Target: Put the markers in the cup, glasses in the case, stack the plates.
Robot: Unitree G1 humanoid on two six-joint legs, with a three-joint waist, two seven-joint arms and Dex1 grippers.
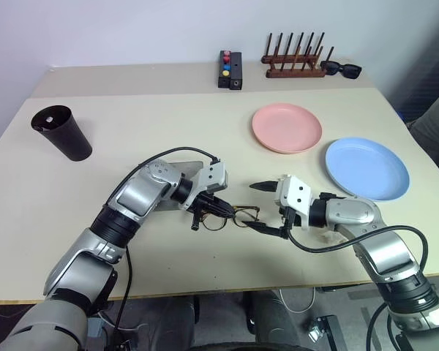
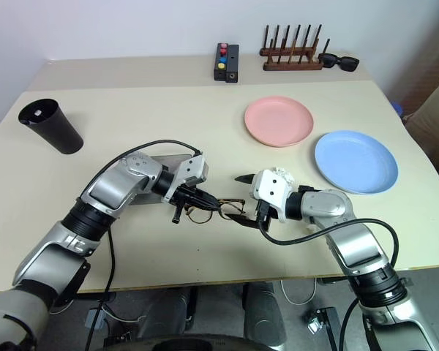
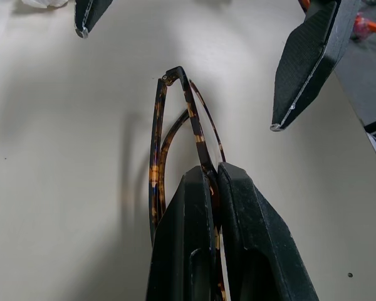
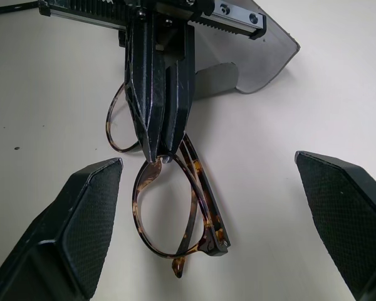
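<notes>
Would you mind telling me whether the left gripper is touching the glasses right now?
Touching. In the left wrist view, the left gripper has its two fingers closed on the frame of the glasses.

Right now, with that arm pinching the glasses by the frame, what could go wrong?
The left gripper is shut on the glasses at the thin bridge between the lenses, so a tight pinch might bend the frame.

The open right gripper sits close on the other side, its fingers either side of the frame's end; closing could knock a lens or a folded arm.

The case lies partly behind the left arm, which may make placing awkward.
</notes>
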